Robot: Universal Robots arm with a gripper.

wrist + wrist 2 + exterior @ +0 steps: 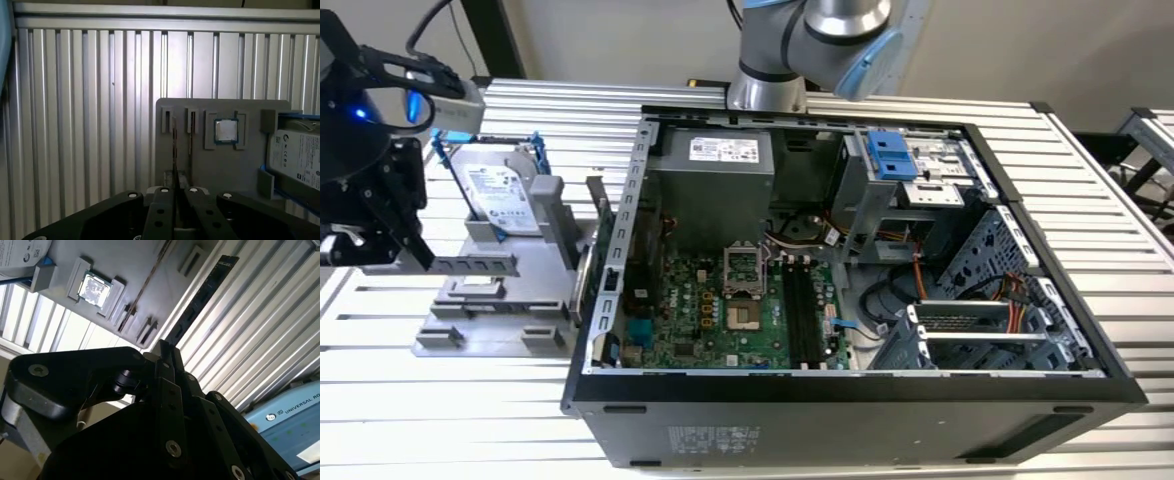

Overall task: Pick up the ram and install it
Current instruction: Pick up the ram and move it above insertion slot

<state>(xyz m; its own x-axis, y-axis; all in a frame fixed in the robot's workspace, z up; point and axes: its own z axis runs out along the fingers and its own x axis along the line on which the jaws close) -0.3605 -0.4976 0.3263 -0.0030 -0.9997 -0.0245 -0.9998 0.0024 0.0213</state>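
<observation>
gripper point(165, 347): the fingers point(169, 385) are pressed together and clamped on the middle of the ram point(200, 300). in the second wrist view the ram projects straight out from the fingertips as a long dark stick, running alongside the edge of the grey holder plate point(135, 265), over the ribbed tabletop point(250, 340). in the first wrist view it appears edge-on (a thin dark line). the plate also carries a square processor chip point(226, 131) and a hard drive point(300, 155) with blue rails. in the exterior view the gripper sits at the exterior view's left, beside the plate, on the side away from the open computer case point(854, 385). the black memory slots point(803, 310) lie well apart from it.
</observation>
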